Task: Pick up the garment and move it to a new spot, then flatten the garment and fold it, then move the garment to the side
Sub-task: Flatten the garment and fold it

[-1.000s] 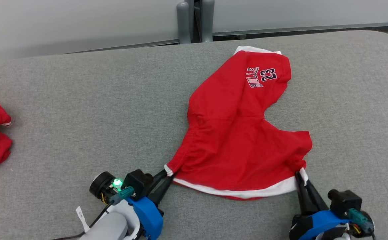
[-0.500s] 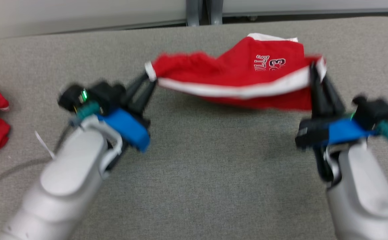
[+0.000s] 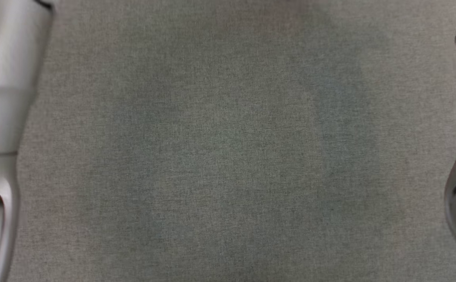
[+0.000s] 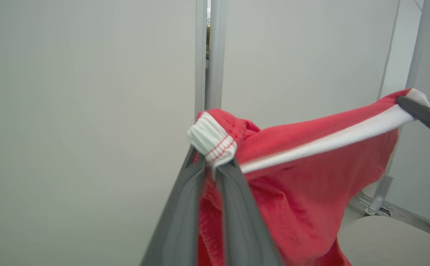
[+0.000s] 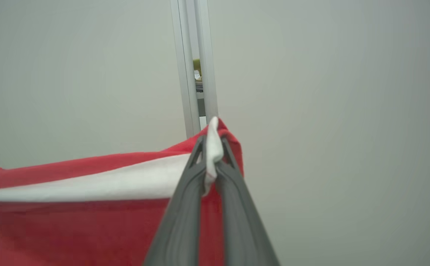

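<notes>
The left gripper (image 4: 213, 167) and the right gripper (image 5: 211, 149) each pinch one end of the white band (image 5: 107, 184) of the red garment (image 4: 310, 184), so it hangs stretched in the air between them, probably to spread it before laying it flat on the grey table (image 3: 228, 156).

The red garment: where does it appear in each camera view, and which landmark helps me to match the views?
Head view: grey table cover, with pale forearms at both edges.
Left wrist view: red garment at centre and right, hanging from the left claw by its white band.
Right wrist view: lower left, the band's other end pinched in the right claw.
Shared landmark: the pale vertical post behind, in both wrist views.
</notes>
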{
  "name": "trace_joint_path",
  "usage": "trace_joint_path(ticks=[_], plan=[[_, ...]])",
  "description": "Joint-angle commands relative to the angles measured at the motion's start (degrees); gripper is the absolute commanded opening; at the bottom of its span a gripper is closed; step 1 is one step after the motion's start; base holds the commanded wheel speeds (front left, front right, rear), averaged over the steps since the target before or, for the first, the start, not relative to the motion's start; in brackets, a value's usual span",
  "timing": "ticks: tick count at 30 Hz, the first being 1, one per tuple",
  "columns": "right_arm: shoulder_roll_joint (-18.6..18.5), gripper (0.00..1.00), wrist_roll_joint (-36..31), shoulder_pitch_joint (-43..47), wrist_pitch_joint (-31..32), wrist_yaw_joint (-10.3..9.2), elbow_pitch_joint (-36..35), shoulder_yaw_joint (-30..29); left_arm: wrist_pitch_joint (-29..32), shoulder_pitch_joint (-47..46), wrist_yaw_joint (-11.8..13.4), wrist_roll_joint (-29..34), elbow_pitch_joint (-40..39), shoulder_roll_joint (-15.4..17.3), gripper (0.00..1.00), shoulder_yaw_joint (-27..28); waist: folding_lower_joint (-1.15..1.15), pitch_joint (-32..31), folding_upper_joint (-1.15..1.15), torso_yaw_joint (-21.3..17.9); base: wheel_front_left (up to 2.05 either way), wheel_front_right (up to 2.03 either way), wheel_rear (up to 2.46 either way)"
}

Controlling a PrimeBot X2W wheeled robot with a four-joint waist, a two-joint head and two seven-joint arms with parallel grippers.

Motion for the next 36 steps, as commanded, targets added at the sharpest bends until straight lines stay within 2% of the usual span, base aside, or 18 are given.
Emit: trace_joint_path(ticks=[1, 5, 8, 15, 21, 25, 33, 36], plan=[[-0.52, 0.00, -0.43, -4.28, -0.78, -0.02, 2.80, -0.56, -0.64, -3.45, -0.13, 0.72, 1.34, 0.39, 0.00, -0.28, -0.02, 1.61, 0.00, 0.22, 0.00, 0.00, 0.00], [-0.60, 0.00, -0.98, -11.23, -2.57, -0.02, 8.08, -0.46, -2.21, -9.76, -0.23, 1.26, 3.73, -0.58, 0.00, -1.69, -0.02, 2.26, 0.00, 0.22, 0.00, 0.00, 0.00], [-0.47, 0.00, -0.96, -12.73, -3.91, -0.02, 11.01, 0.41, -3.84, -11.06, -0.27, 0.51, 5.03, -1.20, 0.00, -2.25, -0.02, 2.89, 0.00, 0.29, 0.00, 0.00, 0.00], [-0.62, 0.00, 0.54, -6.01, -6.37, -0.02, 14.74, 3.06, -6.33, -4.81, -0.29, -2.19, 5.55, -0.69, 0.00, -6.07, -0.02, 3.62, 0.00, 0.59, 0.00, 0.00, 0.00], [-0.40, 0.00, 1.90, 8.56, -7.26, -0.02, 13.12, 6.27, -8.64, 9.28, -0.29, -4.32, 3.94, -1.40, 0.00, -6.64, -0.02, 1.16, 0.00, 1.30, 0.00, 0.00, 0.00], [-0.17, 0.00, 3.47, 19.98, -7.37, -0.02, 9.59, 6.59, -9.10, 20.59, 1.50, -5.63, 0.90, -2.00, 0.00, -5.18, -0.02, -1.46, 0.00, 1.85, 0.00, 0.00, 0.00], [0.77, 0.00, 6.73, 43.32, -7.33, -0.02, 0.20, 5.87, -9.11, 43.83, 5.47, -4.14, -10.47, -1.92, 0.00, -1.05, -0.02, -7.94, 0.00, 2.44, 0.00, 0.00, 0.00], [1.30, 0.00, 8.07, 51.18, -6.73, -0.02, -3.51, 5.20, -9.12, 52.77, 6.64, -3.30, -14.73, -2.11, 0.00, -1.15, -0.02, -10.58, 0.00, 2.37, 0.00, 0.00, 0.00]])
